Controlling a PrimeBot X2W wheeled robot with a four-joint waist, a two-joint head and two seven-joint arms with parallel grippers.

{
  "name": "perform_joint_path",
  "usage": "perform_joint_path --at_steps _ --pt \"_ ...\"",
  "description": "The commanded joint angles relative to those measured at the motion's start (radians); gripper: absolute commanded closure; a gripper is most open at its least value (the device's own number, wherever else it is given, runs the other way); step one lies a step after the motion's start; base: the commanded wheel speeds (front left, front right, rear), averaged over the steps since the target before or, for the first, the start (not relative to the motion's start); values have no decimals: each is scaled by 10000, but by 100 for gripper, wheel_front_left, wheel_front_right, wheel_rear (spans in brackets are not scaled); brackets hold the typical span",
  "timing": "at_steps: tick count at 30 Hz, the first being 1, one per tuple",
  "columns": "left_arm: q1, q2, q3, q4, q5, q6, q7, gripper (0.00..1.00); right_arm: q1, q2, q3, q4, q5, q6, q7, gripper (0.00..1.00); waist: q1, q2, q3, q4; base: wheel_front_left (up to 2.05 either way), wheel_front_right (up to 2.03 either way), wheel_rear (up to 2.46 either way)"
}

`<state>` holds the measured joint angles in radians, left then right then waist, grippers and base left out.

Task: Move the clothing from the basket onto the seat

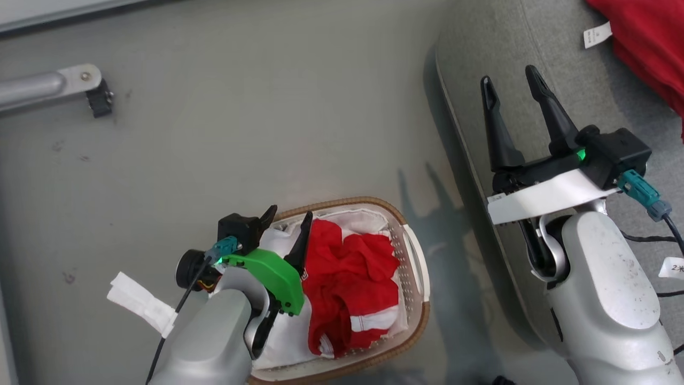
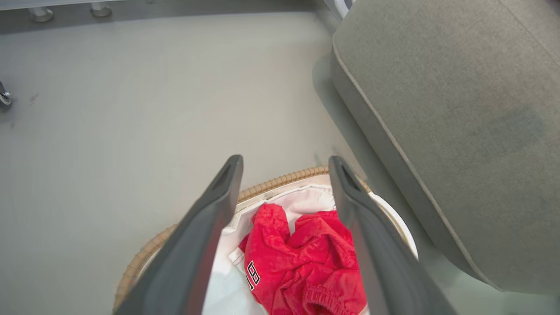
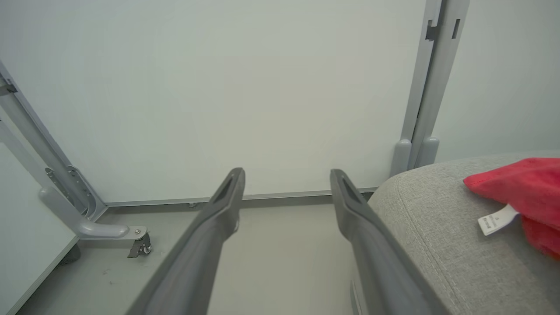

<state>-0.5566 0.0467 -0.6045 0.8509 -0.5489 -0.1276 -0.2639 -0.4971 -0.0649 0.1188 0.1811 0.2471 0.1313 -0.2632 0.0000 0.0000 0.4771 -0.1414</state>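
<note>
Clothing (image 1: 347, 278) lies crumpled in basket (image 1: 342, 202), beside seat (image 1: 513, 43).

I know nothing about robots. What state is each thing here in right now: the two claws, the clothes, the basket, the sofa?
Basket: upright on the floor, clothing inside.
Seat: one garment lying on it.
Clothing in basket: crumpled, not gripped.
Clothing on seat: lying loose, tag showing.
Left gripper: open, empty, above the basket.
Right gripper: open, empty, above the seat's edge.

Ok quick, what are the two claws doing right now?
Left claw: open, empty, over the basket.
Right claw: open, empty, by the seat.
</note>
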Motion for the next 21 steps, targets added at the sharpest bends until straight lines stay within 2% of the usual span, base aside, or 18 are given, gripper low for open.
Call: perform_joint_path --at_steps 1,12,21 --pt "-386 76 -108 203 -41 -36 -10 0 -197 37 58 -104 14 -10 -23 0 0 0 1557 -1003 0 0 0" --pt "-1762 79 -1671 2063 -1003 -39 48 0 -773 119 372 -660 -64 -10 -23 0 0 0 3131 -1358 0 0 0" --pt "-2385 74 -2875 2506 -1951 -41 683 0 -920 130 456 -860 -213 -10 -23 0 0 0 3904 -1422 0 0 0"
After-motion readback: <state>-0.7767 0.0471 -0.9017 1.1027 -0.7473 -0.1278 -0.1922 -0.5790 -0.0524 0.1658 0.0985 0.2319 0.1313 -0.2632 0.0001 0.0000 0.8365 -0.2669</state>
